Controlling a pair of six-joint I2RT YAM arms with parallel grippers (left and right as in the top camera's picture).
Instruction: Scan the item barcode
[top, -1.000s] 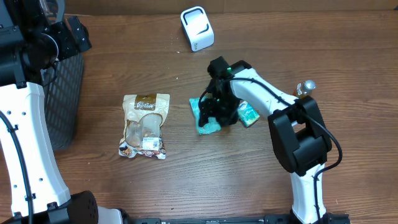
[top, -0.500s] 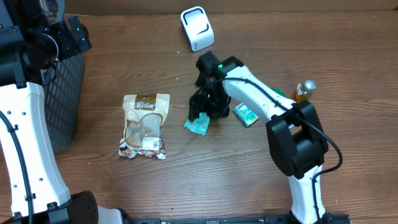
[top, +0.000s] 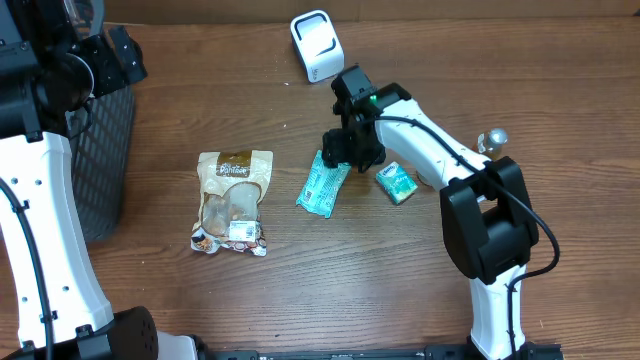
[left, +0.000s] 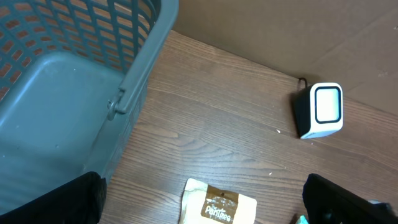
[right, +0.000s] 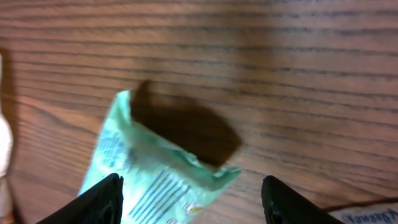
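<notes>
Mint-green flat plastic packet (top: 323, 186), the task item, lies lengthwise on the brown wooden table (top: 400, 300) near its centre. It sits between a tan-and-brown printed snack pouch (top: 233, 200) on one side and a small green carton (top: 397, 183) on the other. The right gripper (top: 347, 150) hovers over the packet's upper end. In the right wrist view its black fingers (right: 102, 199) stand spread, with the packet's upper end (right: 155, 186) facing the camera between them. That end casts a dark shadow and may be raised off the wood, but contact with either finger cannot be confirmed. A white block-shaped barcode scanner (top: 317, 45) stands near the far table edge, well apart from the packet. The left gripper (left: 202, 186) hangs with jaws wide apart beside a grey mesh plastic basket (left: 62, 93), holding nothing.
</notes>
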